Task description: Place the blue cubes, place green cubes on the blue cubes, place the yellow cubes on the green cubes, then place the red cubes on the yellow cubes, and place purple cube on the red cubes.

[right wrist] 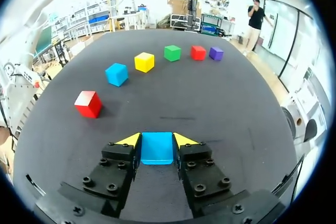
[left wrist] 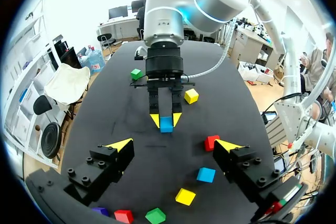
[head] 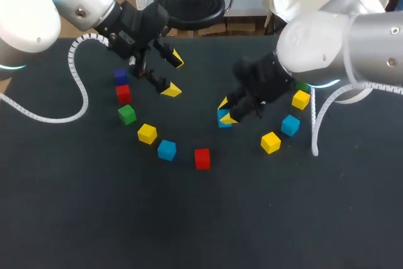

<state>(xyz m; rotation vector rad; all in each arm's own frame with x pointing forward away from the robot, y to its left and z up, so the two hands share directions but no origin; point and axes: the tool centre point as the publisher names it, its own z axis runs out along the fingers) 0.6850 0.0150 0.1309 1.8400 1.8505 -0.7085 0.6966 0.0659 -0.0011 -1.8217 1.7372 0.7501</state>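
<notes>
Right gripper (right wrist: pixel 157 140) clamped on the blue cube (right wrist: pixel 157 151) by its flat opposite faces, near table centre. Judged light, rigid, smooth, so grip centred with modest force. Beyond lies a red cube (right wrist: pixel 87 103). Farthest, the left gripper (head: pixel 174 75) hangs spread, empty.

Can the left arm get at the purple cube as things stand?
Probably yes: the left claw is open and empty, close to the purple cube; only the red cube beside it crowds it.
</notes>
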